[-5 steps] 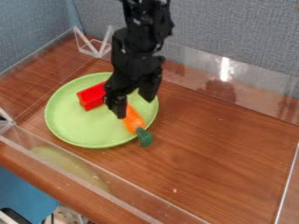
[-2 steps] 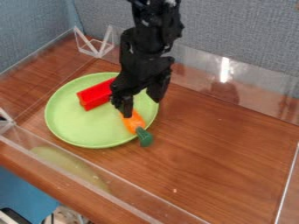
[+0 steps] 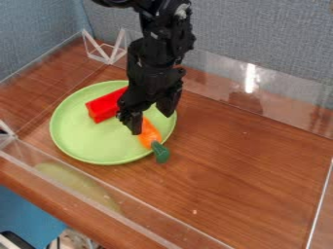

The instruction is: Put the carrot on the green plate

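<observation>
Two black fingers (image 3: 132, 119) are what we're looking at first, and they stand spread apart, so the gripper (image 3: 147, 114) is wide open with nothing between the jaws. It points steeply down from the dark arm (image 3: 159, 44), and the fingertips hang low over the right half of the green plate (image 3: 76, 131).

We see the carrot (image 3: 151, 139) just below and in front of the fingertips, toward the camera side. It isn't held. Its orange body lies across the plate's near right rim, and the dark green stub end sticks out past the rim onto the wooden table (image 3: 247, 165). So part of it is on the plate and part hangs over the edge. Whether a fingertip actually touches the orange part, we can't tell from this angle; they look very close.

On the other side of the jaws, to the left, a red block (image 3: 107, 101) lies flat on the plate, partly tucked behind the gripper body.

Further out, we've got clear plastic walls (image 3: 267, 82) boxing in the tabletop, and a clear plastic corner brace sits in the back left corner, well apart from the plate.
</observation>
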Controlling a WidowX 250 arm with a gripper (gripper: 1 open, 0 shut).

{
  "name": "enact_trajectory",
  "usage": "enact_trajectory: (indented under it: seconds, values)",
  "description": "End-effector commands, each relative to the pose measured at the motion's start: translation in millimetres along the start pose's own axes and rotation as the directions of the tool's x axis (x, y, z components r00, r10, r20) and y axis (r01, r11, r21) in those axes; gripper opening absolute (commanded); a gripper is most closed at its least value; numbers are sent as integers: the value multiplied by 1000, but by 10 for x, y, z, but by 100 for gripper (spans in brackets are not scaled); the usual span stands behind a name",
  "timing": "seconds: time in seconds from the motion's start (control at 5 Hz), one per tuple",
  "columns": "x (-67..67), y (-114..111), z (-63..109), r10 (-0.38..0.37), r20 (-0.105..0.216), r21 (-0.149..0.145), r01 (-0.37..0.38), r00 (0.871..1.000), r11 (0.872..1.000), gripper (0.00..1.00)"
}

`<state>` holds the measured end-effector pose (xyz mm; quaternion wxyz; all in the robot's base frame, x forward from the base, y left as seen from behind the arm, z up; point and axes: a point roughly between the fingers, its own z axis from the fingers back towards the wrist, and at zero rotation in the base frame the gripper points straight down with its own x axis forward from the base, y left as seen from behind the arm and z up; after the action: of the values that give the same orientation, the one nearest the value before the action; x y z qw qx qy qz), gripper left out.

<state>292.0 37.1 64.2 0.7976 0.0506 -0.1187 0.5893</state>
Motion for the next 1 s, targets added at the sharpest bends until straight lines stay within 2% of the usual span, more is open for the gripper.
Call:
enact_trajectory:
  seconds: [0.0,0.2,0.4,0.8]
  values:
    - [129,6,100,47,2,-21,-47,999,999,100]
    - [218,-9,296,22,-15,-37,-23,1000,999,100]
    - [311,-40,555,-7,-37,-68,4,999,998,100]
    - [129,-279,450,-51,-15,-78,50,999,996,100]
